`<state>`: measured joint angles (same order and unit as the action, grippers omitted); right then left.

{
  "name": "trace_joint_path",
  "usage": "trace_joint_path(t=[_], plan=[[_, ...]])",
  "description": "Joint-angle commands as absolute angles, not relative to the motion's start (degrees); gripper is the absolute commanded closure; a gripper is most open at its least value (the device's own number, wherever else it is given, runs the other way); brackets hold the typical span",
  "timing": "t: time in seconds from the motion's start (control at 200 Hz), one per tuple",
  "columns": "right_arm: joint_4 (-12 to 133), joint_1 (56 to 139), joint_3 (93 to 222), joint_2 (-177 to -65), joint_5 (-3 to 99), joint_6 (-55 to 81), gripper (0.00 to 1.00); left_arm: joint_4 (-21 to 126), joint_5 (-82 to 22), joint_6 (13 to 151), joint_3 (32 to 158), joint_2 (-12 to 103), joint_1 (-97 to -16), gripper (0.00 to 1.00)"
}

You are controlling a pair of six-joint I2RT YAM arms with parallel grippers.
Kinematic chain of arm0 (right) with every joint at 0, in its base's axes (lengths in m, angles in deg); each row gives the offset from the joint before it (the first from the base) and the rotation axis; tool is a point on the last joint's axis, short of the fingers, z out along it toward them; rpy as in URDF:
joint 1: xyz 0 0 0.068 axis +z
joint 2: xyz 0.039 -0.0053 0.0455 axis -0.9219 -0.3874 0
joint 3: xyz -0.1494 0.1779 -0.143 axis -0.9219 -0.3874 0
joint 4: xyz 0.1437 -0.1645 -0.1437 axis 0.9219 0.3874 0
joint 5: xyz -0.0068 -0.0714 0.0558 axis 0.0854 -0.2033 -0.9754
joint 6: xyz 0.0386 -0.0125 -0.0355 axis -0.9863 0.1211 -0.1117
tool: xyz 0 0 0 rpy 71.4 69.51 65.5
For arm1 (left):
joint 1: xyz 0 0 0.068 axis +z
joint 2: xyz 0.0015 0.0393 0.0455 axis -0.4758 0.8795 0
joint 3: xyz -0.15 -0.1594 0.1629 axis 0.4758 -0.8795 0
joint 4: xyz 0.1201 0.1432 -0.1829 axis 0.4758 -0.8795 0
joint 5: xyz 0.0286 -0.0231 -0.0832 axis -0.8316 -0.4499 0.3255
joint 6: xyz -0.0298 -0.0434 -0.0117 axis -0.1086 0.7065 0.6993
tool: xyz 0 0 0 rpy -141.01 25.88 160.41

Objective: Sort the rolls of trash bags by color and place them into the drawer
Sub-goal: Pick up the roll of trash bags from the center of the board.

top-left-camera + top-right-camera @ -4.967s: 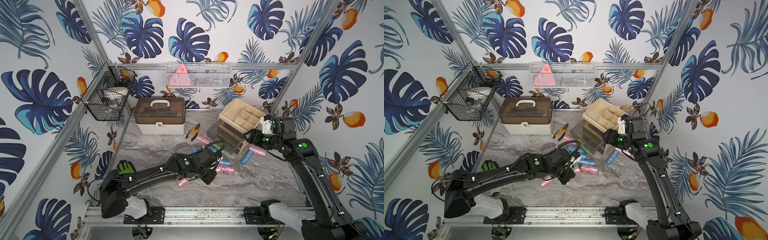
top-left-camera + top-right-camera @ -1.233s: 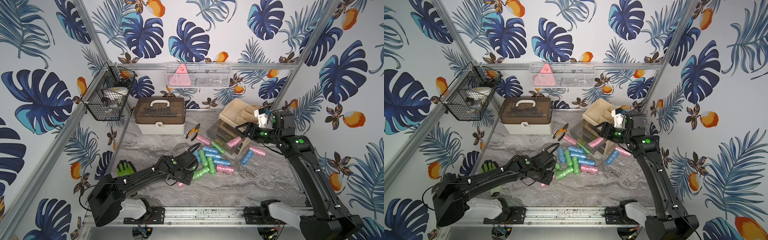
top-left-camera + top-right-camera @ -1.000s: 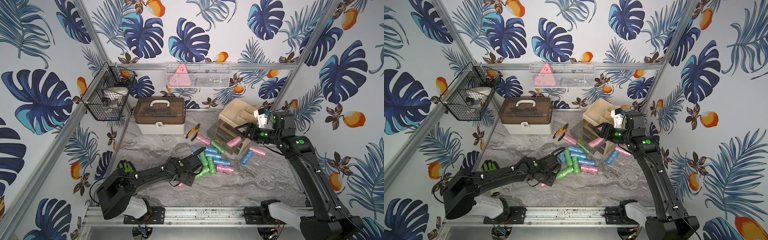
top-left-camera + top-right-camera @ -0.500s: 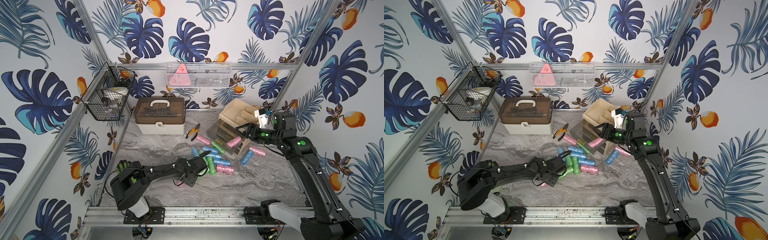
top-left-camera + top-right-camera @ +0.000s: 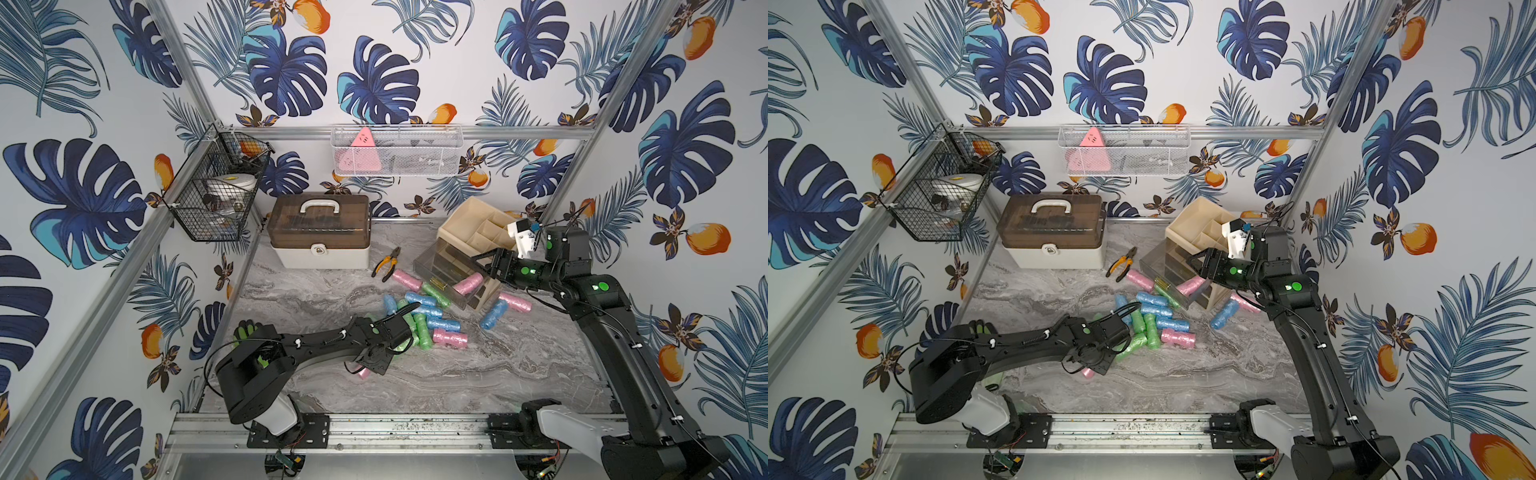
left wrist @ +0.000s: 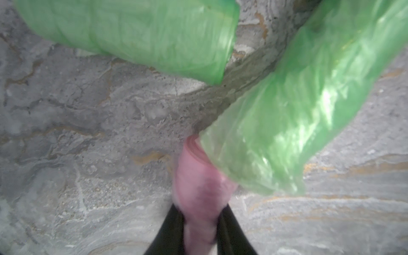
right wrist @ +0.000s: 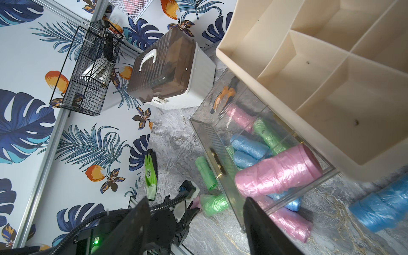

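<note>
Clamping left gripper (image 6: 199,212) jaws on crinkly pink cylindrical roll (image 6: 198,181), 7 o'clock of pile (image 5: 419,320); right gripper (image 7: 195,201) jaws apart near clear drawer (image 7: 203,132).

A pink roll (image 6: 198,176) is framed between the black fingers of the left gripper (image 6: 201,209); glossy green rolls (image 6: 287,110) are seen just beyond, grey gold-veined marbling on the tabletop (image 6: 88,132) beneath.

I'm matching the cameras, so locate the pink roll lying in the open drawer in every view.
Top views: in both, the pink roll lies in the clear drawer, right of centre.
Left wrist: not in it; the held pink roll there is another.
Right wrist: large, lower right of centre.
Landmark (not left wrist): the brown-lidded case.
</note>
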<state>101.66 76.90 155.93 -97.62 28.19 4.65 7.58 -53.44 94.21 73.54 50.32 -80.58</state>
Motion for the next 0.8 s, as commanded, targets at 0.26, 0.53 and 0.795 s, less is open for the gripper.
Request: trace_joint_path(t=[0.26,0.53,0.795], plan=[[101.2,76.9,155.8,-97.4,29.0,5.8,0.32,-2.4,-48.1,93.9,80.6,42.5,-78.9,0.8],[102.2,77.0,156.1,-97.2,31.0,6.0,0.32,-1.5,-38.0,86.9,94.4,40.1,-75.5,0.8],[104.1,76.9,157.3,-97.4,33.6,7.1,0.3,1.2,-29.9,80.4,107.9,45.5,-73.5,0.81]])
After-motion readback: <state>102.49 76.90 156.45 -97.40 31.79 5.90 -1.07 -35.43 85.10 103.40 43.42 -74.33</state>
